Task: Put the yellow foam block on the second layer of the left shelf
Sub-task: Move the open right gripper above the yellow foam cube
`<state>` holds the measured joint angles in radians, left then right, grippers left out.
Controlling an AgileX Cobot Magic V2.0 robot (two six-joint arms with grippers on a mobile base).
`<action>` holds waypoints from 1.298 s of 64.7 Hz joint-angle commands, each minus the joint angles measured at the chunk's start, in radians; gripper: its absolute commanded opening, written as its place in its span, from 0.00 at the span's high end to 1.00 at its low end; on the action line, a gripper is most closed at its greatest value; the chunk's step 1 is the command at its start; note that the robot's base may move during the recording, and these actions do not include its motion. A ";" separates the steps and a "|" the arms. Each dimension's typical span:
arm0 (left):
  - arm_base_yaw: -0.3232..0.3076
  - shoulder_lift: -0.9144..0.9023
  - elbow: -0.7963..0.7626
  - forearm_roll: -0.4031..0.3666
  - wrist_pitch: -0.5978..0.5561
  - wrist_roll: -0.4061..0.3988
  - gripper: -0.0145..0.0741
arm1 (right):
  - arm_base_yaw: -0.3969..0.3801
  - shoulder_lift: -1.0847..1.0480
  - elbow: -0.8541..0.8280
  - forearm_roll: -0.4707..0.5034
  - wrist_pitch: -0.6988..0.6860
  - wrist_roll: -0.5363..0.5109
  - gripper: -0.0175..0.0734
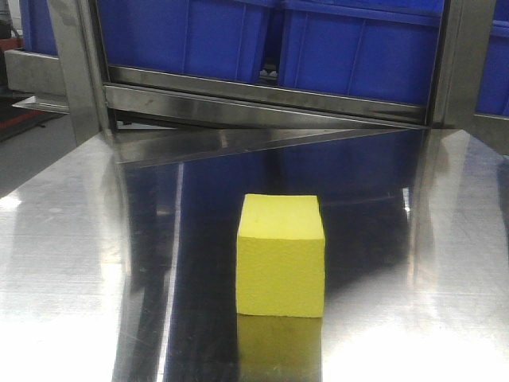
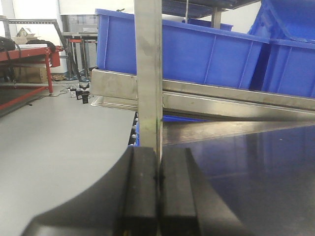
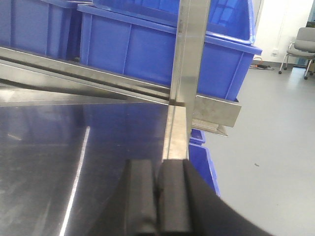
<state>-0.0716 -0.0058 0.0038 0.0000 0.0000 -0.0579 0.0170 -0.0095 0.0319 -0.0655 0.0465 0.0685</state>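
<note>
The yellow foam block (image 1: 281, 255) stands on the shiny steel shelf surface (image 1: 71, 270) near the front middle in the front view, with its reflection below it. Neither gripper shows in that view. In the left wrist view my left gripper (image 2: 158, 178) is shut with nothing between the black pads, near the shelf's left upright post (image 2: 148, 73). In the right wrist view my right gripper (image 3: 157, 187) is shut and empty, near the shelf's right edge and right post (image 3: 189, 49). The block does not show in either wrist view.
Blue plastic bins (image 1: 262, 36) fill the shelf layer above and behind, resting on a steel rail (image 1: 262, 99). They also show in the left wrist view (image 2: 206, 54) and in the right wrist view (image 3: 147, 44). Grey floor lies to both sides; a chair (image 3: 302, 46) stands far right.
</note>
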 commanded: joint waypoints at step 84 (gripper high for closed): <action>0.002 -0.021 0.027 -0.006 -0.080 -0.003 0.70 | 0.242 0.623 -0.404 -0.012 -0.052 0.144 0.78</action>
<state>-0.0698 -0.0058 0.0038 0.0000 0.0000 -0.0579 0.1980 0.5353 -0.3028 -0.0655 0.0889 0.1998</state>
